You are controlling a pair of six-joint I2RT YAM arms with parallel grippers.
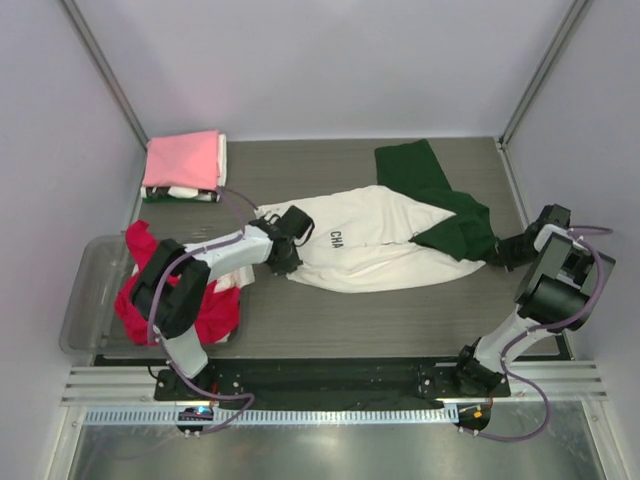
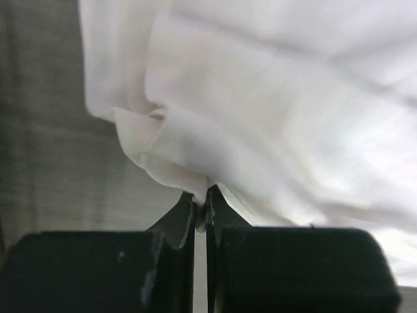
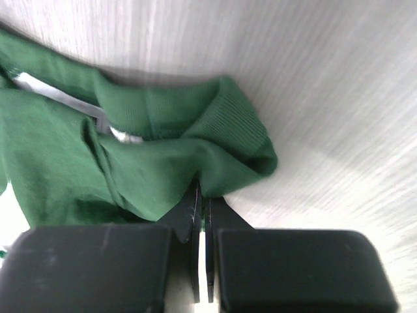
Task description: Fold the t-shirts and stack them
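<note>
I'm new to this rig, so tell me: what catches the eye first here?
A cream-white t-shirt sprawls mid-table, overlapping a dark green t-shirt to its right. The left end effector is shut on the cream edge, the right end effector on green cloth. A folded pink t-shirt sits back-left.

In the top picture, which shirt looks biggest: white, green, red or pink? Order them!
White shirt, largest.
Green shirt and red shirt: alike; the left arm hides part of red.
Pink shirt, folded, smallest.
</note>
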